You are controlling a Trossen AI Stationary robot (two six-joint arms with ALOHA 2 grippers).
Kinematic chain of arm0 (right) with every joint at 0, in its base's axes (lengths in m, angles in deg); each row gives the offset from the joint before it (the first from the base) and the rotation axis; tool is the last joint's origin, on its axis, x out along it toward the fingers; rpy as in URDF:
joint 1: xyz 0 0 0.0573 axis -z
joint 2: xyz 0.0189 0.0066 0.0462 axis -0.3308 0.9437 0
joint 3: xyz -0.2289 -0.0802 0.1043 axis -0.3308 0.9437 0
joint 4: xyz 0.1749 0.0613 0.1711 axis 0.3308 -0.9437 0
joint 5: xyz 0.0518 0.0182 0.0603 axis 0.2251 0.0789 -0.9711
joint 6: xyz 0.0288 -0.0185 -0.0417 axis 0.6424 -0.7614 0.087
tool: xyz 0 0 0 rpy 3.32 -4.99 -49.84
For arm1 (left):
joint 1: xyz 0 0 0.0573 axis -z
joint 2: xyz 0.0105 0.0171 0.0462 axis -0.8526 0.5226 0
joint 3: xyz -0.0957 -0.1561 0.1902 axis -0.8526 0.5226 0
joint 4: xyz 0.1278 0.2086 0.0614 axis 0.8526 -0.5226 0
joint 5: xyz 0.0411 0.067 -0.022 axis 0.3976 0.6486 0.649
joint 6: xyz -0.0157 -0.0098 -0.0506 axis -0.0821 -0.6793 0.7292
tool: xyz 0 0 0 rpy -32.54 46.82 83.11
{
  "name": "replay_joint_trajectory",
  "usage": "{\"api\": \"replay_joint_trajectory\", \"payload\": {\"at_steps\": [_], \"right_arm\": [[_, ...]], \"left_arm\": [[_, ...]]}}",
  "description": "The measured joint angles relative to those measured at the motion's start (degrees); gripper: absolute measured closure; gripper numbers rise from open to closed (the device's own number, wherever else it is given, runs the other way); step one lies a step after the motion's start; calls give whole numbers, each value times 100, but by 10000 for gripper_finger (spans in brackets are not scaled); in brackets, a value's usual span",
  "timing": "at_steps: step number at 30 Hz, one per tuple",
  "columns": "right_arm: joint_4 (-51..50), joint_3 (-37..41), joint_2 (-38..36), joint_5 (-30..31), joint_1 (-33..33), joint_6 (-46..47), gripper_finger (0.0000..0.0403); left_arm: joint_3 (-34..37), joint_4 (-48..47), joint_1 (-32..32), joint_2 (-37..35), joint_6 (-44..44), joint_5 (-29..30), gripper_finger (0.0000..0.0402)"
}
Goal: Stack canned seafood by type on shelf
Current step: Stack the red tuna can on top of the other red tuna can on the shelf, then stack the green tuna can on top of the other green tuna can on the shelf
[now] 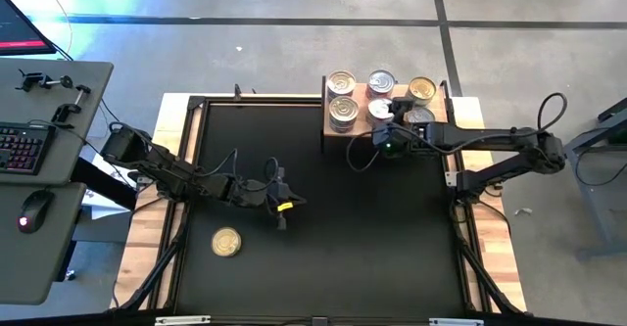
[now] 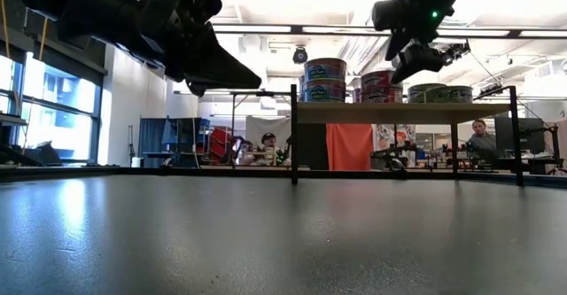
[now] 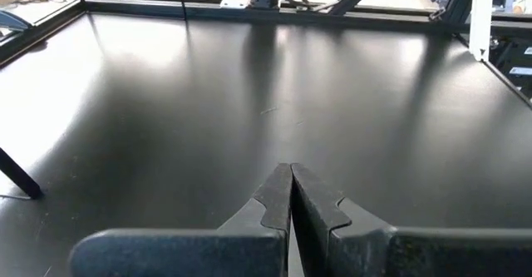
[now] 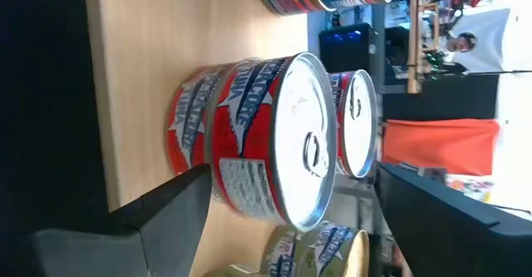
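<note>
The shelf, a light-wood board on a black frame, stands at the table's far edge with several tins of canned seafood on it. A stack of two red-labelled, silver-topped tins rests on the board. My right gripper is open above the shelf, a finger on either side of that stack. Blue-labelled tins stand stacked at the shelf's left end. One gold-topped tin lies on the black table, near left. My left gripper hovers shut over the table's middle.
The black table top lies bare ahead of my left gripper. More tins fill the shelf's right half. A desk with a keyboard and mouse stands off the table's left edge. People show in the room beyond.
</note>
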Motion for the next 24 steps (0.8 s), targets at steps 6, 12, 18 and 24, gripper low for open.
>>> {"api": "replay_joint_trajectory", "payload": {"at_steps": [6, 12, 18, 24], "right_arm": [[7, 0, -309, -432, 0, 293, 80], [24, 0, -513, -1179, -248, 1686, 89], [1260, 614, -336, -2430, -1226, 3108, 89], [4490, 2074, 277, -2455, -2553, 3450, 89]], "left_arm": [[0, 70, 0, -2, -49, 0, 400], [0, 62, 2, -2, -116, 0, 401], [-22, -119, 492, -232, -98, 164, 401], [-497, -2835, 1638, -1044, 691, 1188, 401]]}}
